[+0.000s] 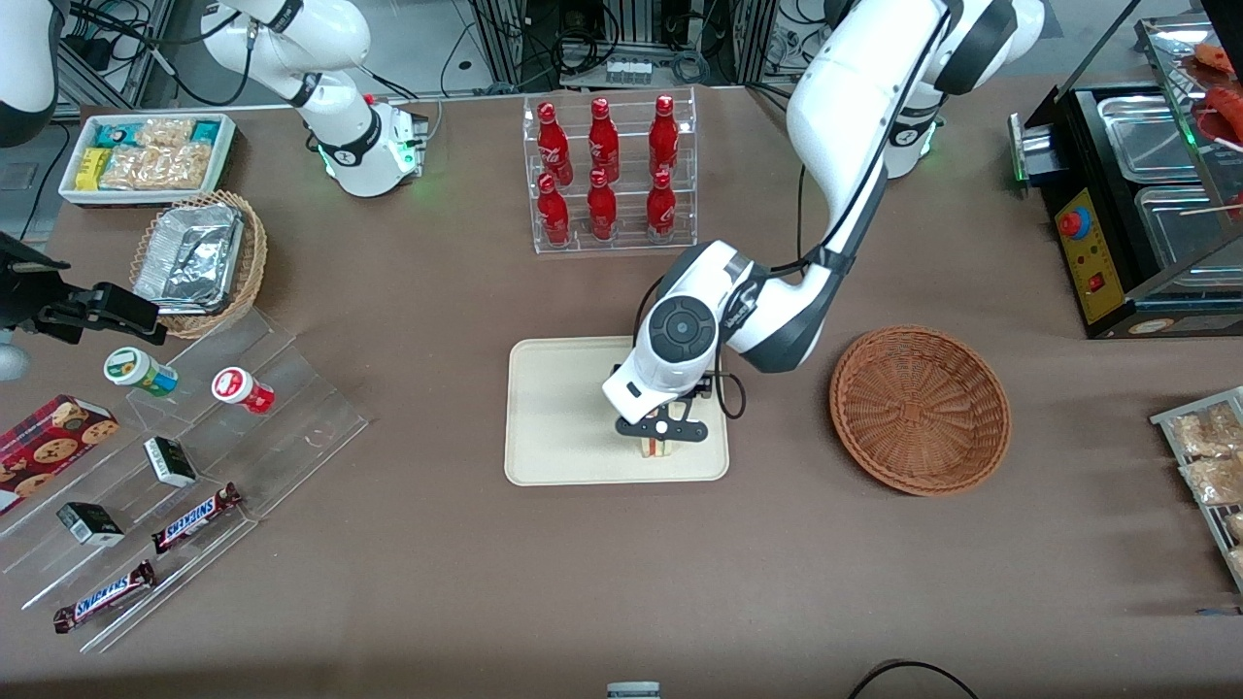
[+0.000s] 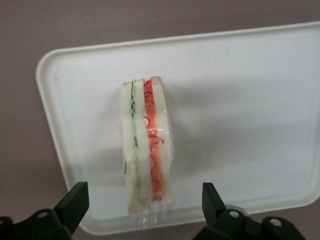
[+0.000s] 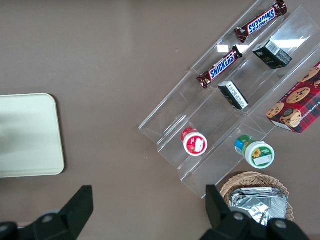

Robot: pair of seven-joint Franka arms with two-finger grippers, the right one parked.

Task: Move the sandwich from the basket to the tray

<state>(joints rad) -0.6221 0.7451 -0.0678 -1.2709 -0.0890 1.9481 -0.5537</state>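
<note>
The sandwich (image 2: 147, 145) stands on the tray (image 2: 240, 100). The hand (image 2: 145, 205) is open above it. Next, lift away.

"SNICKERS" in blue letters on two brown chocolate bar wrappers (image 3: 222, 66) lying on the clear acrylic stepped display stand (image 3: 215, 125). Same brand legible in the front view. Red bottles' white script, small boxes and cup lids too small to read.
</note>
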